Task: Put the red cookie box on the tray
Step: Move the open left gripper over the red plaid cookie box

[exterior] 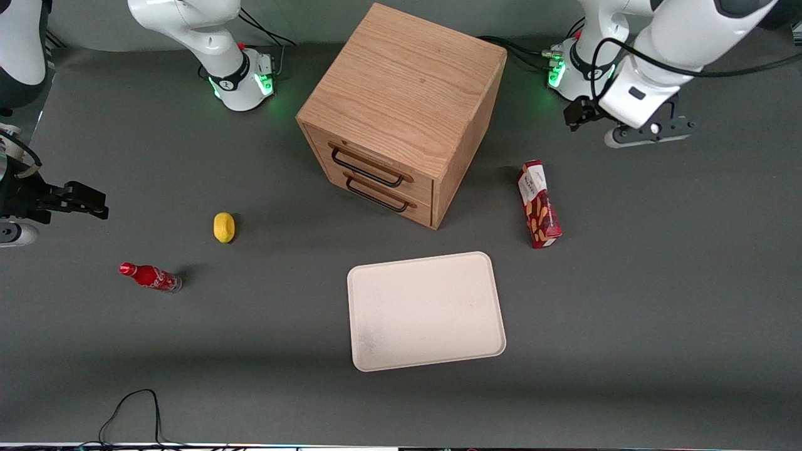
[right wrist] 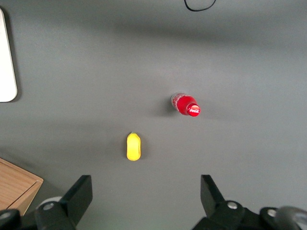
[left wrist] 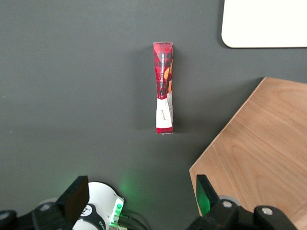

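I worked in a robotics lab: my gripper point(exterior: 651, 130) hung over a grey table point(exterior: 658, 313), arm bases point(exterior: 241, 78) bolted along its far edge.

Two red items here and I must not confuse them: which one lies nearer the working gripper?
The red cookie box, a long carton beside the wooden cabinet. The gripper hovers open near it; the red cola bottle lies toward the parked arm's end.

A grey table point(exterior: 658, 300) carries a wooden cabinet point(exterior: 401, 113), with the tray point(exterior: 426, 311) lying nearer the camera than it. The cookie box point(exterior: 539, 203) lies flat beside the cabinet toward the working arm's end, under the raised, open gripper point(exterior: 626, 125). A lemon point(exterior: 223, 227) and cola bottle point(exterior: 150, 277) lie toward the parked arm's end.
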`<state>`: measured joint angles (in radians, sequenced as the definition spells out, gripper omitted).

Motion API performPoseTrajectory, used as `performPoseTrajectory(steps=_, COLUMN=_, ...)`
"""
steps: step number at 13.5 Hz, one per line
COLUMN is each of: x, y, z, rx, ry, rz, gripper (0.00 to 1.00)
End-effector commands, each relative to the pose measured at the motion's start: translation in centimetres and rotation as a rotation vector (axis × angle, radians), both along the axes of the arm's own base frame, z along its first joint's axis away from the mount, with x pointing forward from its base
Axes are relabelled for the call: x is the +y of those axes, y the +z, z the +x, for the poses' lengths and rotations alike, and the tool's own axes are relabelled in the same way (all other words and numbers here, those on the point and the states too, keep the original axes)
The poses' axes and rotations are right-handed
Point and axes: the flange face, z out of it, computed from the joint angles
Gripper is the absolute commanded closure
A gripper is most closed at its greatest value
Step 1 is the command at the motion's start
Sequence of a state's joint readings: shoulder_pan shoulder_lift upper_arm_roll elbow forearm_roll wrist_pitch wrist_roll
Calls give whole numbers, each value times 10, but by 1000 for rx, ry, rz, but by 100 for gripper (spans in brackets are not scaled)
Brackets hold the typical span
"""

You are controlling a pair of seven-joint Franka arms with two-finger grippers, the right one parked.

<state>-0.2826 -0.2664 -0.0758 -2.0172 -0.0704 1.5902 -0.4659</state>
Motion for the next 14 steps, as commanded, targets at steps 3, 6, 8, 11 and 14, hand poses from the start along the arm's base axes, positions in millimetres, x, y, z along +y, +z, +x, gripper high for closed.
performPoseTrajectory(steps=3, x=-11, y=-63, z=-9, rx=-42, ry=1, rz=-21, gripper=1)
performPoseTrajectory(steps=6, x=-19, y=-110, z=-8, rx=-24, ry=-6, rz=-13, gripper=2)
performPoseTrajectory(steps=8, x=-26, y=-139, z=-3, rx=-13, ry=-14, rz=-11, gripper=2)
performPoseTrajectory(steps=11, x=-28, y=-182, z=5, rx=-23, ry=-11, rz=-18, gripper=2)
performPoseTrajectory(steps=14, x=-29, y=-224, z=4, rx=-60, ry=-19, rz=-31, gripper=2)
